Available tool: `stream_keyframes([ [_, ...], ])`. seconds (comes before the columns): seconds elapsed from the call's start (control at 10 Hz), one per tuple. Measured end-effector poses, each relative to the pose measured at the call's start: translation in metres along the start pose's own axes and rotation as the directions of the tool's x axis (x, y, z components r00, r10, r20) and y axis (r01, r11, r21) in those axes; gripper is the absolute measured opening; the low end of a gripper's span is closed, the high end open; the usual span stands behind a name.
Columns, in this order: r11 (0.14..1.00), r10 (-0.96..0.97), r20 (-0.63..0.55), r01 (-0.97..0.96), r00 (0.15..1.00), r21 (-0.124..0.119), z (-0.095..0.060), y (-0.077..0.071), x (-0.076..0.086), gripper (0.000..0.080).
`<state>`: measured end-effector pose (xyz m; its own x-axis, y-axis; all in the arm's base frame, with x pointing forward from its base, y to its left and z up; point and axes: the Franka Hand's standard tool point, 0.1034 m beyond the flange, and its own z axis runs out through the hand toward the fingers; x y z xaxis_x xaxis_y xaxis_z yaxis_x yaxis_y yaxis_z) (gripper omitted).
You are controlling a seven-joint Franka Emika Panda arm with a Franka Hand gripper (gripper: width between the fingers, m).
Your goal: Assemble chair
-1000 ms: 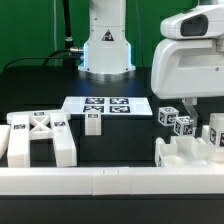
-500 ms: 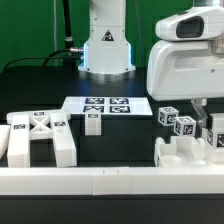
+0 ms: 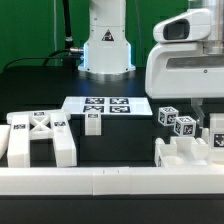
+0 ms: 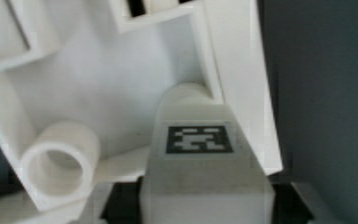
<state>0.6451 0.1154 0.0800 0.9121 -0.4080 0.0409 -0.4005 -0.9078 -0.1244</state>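
Chair leg (image 4: 197,145), its tag showing, is clamped between the jaws at the exterior view's right, long axis running straight out from them toward the notched block (image 3: 185,155) resting on the surface (image 3: 40,85).

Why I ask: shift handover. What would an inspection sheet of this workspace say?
Surface: dark table, white border rail along the front.
Job's things: X-ribbed panel at the exterior view's left, small tagged block near it, tagged cubes and a notched part at the right.
Clutter: nothing seen.
Grippers: the gripper is low over the right-hand parts, straddling a tagged piece; it is gripped.
Cables: black cable behind the robot base.
Surroundings: green backdrop, marker board mid-table.
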Motion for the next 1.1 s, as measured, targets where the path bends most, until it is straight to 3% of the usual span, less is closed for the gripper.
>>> stream_keyframes([
  [0.3,0.948,0.317,0.01,-0.317,0.948,0.015,0.0004,-0.0005,-0.0004,0.0287],
  [0.5,0.832,0.555,0.012,-0.555,0.832,0.014,0.002,-0.0029,-0.0019,0.0287],
  [0.8,0.669,0.743,0.023,-0.743,0.669,0.013,0.0018,-0.0036,-0.0019,0.0287],
  [0.9,0.657,0.754,0.023,-0.754,0.657,0.012,0.002,-0.0036,-0.0021,0.0287],
  [1.1,0.694,0.72,0.022,-0.72,0.694,0.013,0.002,-0.0029,-0.0019,0.0537],
])
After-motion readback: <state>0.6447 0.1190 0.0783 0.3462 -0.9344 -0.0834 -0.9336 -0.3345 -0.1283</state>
